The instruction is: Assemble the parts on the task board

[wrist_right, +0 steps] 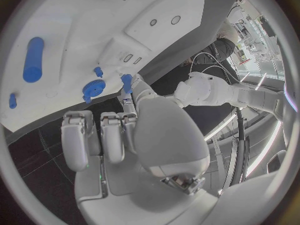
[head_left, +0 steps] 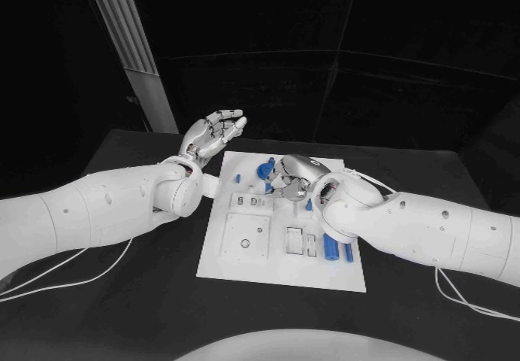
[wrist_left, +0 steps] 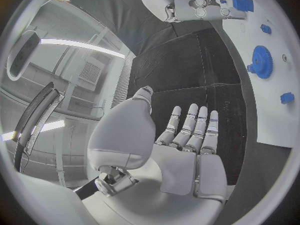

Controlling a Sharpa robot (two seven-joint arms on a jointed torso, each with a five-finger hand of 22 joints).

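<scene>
Head view: the white task board (head_left: 284,252) lay in the middle of the black desk (head_left: 130,301), long side running away from the robot. The left hand (head_left: 213,129) was raised beside the board's far left corner, off the board, palm facing inward, fingers apart and holding nothing. The right hand (head_left: 294,177) sat over the far half of the board, fingers curled down among the blue parts there; from this view I could not tell whether it gripped one.

Parts on the board: a blue gear (head_left: 265,171) near the far edge, just left of the right hand; a small blue peg (head_left: 237,180) left of the gear; two long blue bars (head_left: 331,246) lying side by side near the right edge, beside the right forearm.

Left wrist view: left hand (wrist_left: 187,135) open, fingers straight and close together, nothing between them; blue gear (wrist_left: 262,61) on the board beyond it.

Right wrist view: right hand (wrist_right: 119,130) with fingers folded in; the fingertips stood beside a short blue part (wrist_right: 127,83), contact unclear. Blue gear (wrist_right: 93,89) and a long blue cylinder (wrist_right: 33,60) lay on the board.
</scene>
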